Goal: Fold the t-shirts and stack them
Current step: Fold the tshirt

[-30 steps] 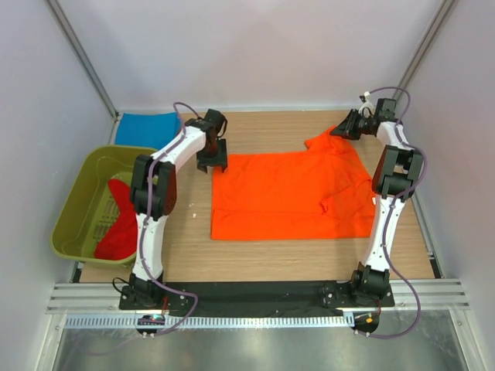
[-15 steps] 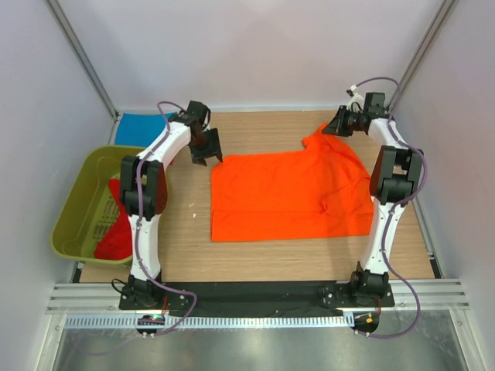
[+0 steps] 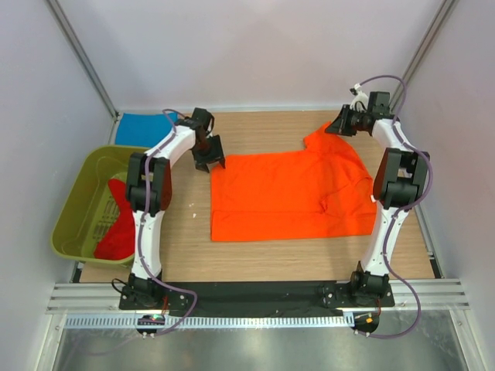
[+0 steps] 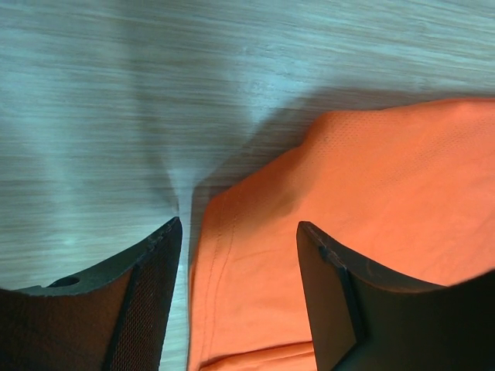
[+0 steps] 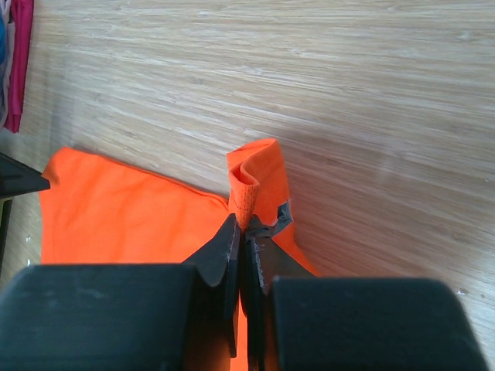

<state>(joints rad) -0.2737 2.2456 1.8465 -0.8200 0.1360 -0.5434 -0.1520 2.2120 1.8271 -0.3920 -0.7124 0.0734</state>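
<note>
On table (image 3: 263,255) orange shirt (image 3: 286,197) spread flat; right gripper (image 3: 332,130) clamped on its far right corner; left gripper (image 3: 210,163) jaws apart over far left corner, holding nothing; red shirt (image 3: 120,224) in green tub (image 3: 71,212).

Robotics lab test cell

A left arm (image 3: 145,232) and a right arm (image 3: 384,232) are bolted to a black base plate (image 3: 255,292) at the near edge of a wood-grain surface (image 3: 255,259). Plain white panels (image 3: 255,54) on metal framing (image 3: 83,58) enclose it. A slotted cable rail (image 3: 247,321) runs in front, and purple cables (image 3: 383,77) loop along the arms.
</note>
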